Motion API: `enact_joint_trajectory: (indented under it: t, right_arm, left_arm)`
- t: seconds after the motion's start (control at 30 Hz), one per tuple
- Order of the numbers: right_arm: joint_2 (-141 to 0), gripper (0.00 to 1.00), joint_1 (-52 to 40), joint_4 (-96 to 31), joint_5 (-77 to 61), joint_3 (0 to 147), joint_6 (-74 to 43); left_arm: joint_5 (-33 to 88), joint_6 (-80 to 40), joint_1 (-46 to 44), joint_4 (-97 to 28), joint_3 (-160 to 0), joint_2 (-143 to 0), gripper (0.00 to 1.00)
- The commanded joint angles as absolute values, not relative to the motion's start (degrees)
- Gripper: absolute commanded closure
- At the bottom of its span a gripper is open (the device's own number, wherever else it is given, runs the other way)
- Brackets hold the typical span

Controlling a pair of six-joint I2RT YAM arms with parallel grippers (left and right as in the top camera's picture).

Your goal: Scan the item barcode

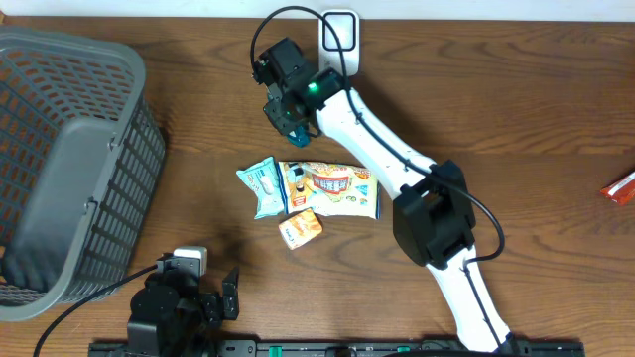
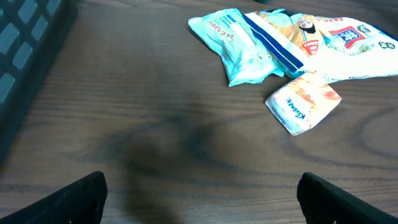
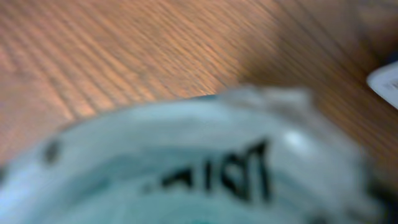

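On the brown wooden tabletop [image 1: 496,109], the light-blue plastic wipes packet [image 1: 262,186] lies just near of our right tool [image 1: 286,111], which grips a teal item; our wide-open left tool [image 2: 199,202] sits farther off.

White right arm [image 1: 377,139], black joints [image 1: 437,223], green light [image 1: 312,87]

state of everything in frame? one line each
snack bag, lying flat, face up
wipes packet, lying flat, touching snack bag
tissue pack, lying flat, by snack bag
left gripper, open, nothing between fingers
right gripper, beyond the snack bag, shut on an item
pale item, blurred, fills right wrist view, held
basket, opening up, nothing seen inside
red packet, cut off by frame edge
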State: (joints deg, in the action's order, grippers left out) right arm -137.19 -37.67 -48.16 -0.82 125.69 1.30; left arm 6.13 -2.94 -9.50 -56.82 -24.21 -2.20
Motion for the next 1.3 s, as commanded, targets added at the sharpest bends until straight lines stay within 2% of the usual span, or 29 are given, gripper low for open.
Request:
enact_joint_trajectory:
  t: [0.0, 0.07, 0.23, 0.5, 0.57, 0.63, 0.7, 0.77, 1.1, 1.27]
  right_arm:
    - [-135.2, 0.93, -35.6, -46.6, -16.3, 125.4, 11.4]
    - [-135.2, 0.92, -34.6, -46.2, -22.8, 125.4, 13.6]
    - [-135.2, 0.76, -33.4, -42.8, -25.6, 123.3, 14.7]
    - [-135.2, 0.73, -33.4, -41.8, -21.1, 121.4, 14.7]
    - [-135.2, 0.58, -33.4, -41.3, -19.9, 121.4, 14.6]
    - [-135.2, 0.37, -33.4, -40.8, -19.8, 121.4, 14.7]
    - [-135.2, 0.28, -33.4, -40.4, -19.8, 121.4, 14.7]
    - [-135.2, 0.24, -33.4, -40.1, -19.8, 121.4, 14.7]
    - [-134.5, 0.07, -33.7, -40.5, -19.8, 121.5, 14.7]
    - [-131.3, 0.05, -34.0, -42.7, -19.8, 121.5, 14.7]
  left_arm:
    - [6.9, -2.6, -9.7, -56.9, -24.4, -2.1, 0.02]
    - [6.9, -2.6, -9.7, -56.9, -24.4, -2.1, 0.02]
    - [6.9, -2.6, -9.7, -56.9, -24.4, -2.1, 0.02]
    - [6.9, -2.6, -9.7, -56.9, -24.4, -2.1, 0.02]
    - [6.9, -2.6, -9.7, -56.9, -24.4, -2.1, 0.02]
    - [6.9, -2.6, -9.7, -56.9, -24.4, -2.1, 0.02]
    - [6.9, -2.6, -9.7, -56.9, -24.4, -2.1, 0.02]
    - [6.9, -2.6, -9.7, -56.9, -24.4, -2.1, 0.02]
    - [6.9, -2.6, -9.7, -56.9, -24.4, -2.1, 0.02]
    - [6.9, -2.6, -9.7, -56.9, -24.4, -2.1, 0.02]
